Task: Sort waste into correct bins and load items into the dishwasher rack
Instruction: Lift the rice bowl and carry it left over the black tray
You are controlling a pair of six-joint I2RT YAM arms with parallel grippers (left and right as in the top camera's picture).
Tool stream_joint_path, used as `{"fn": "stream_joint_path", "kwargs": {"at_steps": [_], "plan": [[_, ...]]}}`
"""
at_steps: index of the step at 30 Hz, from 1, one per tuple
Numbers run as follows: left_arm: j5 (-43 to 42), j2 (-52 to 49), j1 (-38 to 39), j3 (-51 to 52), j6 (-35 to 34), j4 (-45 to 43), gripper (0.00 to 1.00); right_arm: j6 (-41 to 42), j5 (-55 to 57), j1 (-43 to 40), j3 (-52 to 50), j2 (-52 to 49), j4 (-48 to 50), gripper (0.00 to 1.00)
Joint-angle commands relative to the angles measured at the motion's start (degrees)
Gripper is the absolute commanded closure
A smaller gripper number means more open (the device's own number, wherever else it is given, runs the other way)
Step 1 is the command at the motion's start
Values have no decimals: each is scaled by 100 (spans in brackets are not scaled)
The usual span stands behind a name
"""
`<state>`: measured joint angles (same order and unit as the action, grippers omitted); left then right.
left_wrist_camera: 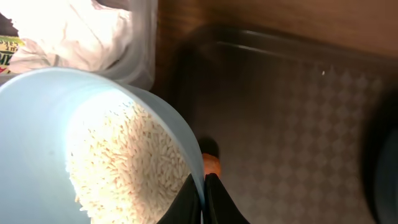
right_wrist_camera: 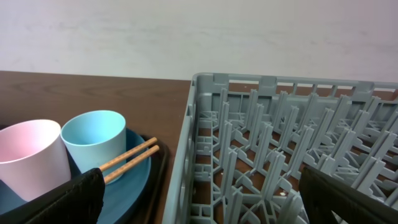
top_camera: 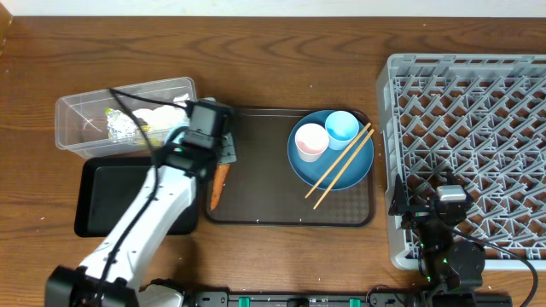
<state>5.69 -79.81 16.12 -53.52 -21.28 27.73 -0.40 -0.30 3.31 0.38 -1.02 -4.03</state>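
Note:
My left gripper [left_wrist_camera: 204,193] is shut on the rim of the pale white-blue bowl [left_wrist_camera: 37,137], which holds white rice [left_wrist_camera: 124,168]. The bowl is beside the clear tub [top_camera: 85,119], which holds tissue [left_wrist_camera: 81,31], foil [top_camera: 122,128] and a wrapper [left_wrist_camera: 9,46]. In the overhead view my left wrist [top_camera: 192,141] hides the bowl. The carrot [top_camera: 218,183] lies on the brown tray [top_camera: 273,205]. The blue plate [top_camera: 331,162] carries the pink cup [top_camera: 310,141], the light blue cup [top_camera: 341,128] and the chopsticks [top_camera: 339,166]. My right gripper [right_wrist_camera: 205,199] is open and empty over the rack's [top_camera: 469,145] front left edge.
The shallow black tray [top_camera: 102,196] lies in front of the clear tub, under my left arm. The brown serving tray sits between the bins and the rack. The rack's left wall [right_wrist_camera: 186,155] stands close to the plate [right_wrist_camera: 134,180].

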Motion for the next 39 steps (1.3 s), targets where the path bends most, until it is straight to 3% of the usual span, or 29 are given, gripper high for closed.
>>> {"fn": "stream_joint_path", "kwargs": {"at_steps": [1, 7, 19, 25, 39], "plan": [[-380, 341, -345, -181, 157, 122, 94, 76, -15, -63, -7, -13, -24, 1], [-424, 553, -979, -181, 179, 337, 94, 76, -15, -63, -7, -13, -24, 1], [-1692, 544, -2015, -120, 328, 385, 94, 76, -15, -63, -7, -13, -24, 1], [-1899, 544, -2608, -109, 378, 476, 94, 76, -15, -61, -7, -13, -24, 1], [-4120, 533, -4148, 306, 863, -2, 94, 76, -15, -63, -7, -13, -24, 1]]}}
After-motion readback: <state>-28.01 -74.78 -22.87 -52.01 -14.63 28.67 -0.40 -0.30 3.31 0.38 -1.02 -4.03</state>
